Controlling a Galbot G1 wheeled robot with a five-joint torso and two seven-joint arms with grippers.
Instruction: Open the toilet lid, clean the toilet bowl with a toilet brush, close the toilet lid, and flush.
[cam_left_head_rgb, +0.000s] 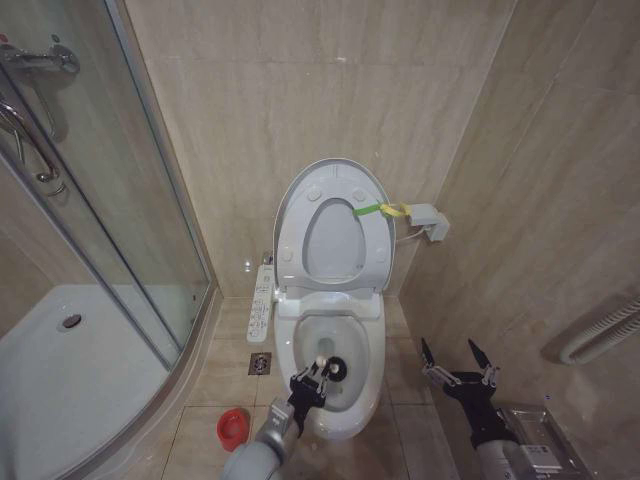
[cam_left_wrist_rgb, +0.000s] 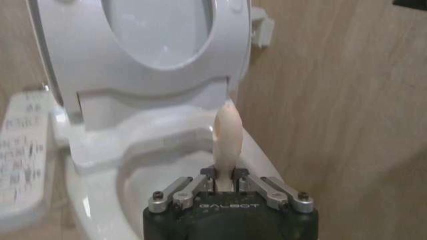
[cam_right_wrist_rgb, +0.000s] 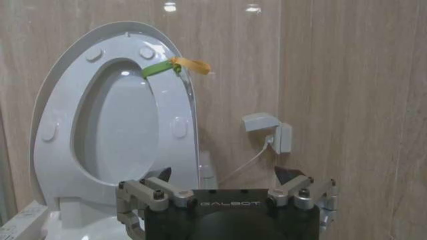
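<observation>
Toilet lid stands raised above the toilet bowl. Left gripper over the bowl clenches the toilet brush. Right gripper, beside the bowl, hangs released

one toilet brush — two grippers

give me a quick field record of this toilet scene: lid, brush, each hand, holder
lid: toilet lid raised with the seat against the wall, green strap at its edge
brush: toilet brush head down in the toilet bowl
left hand: left hand shut on the brush handle, over the bowl
right hand: right hand open, idle beside the toilet
holder: red cup on the floor
</observation>
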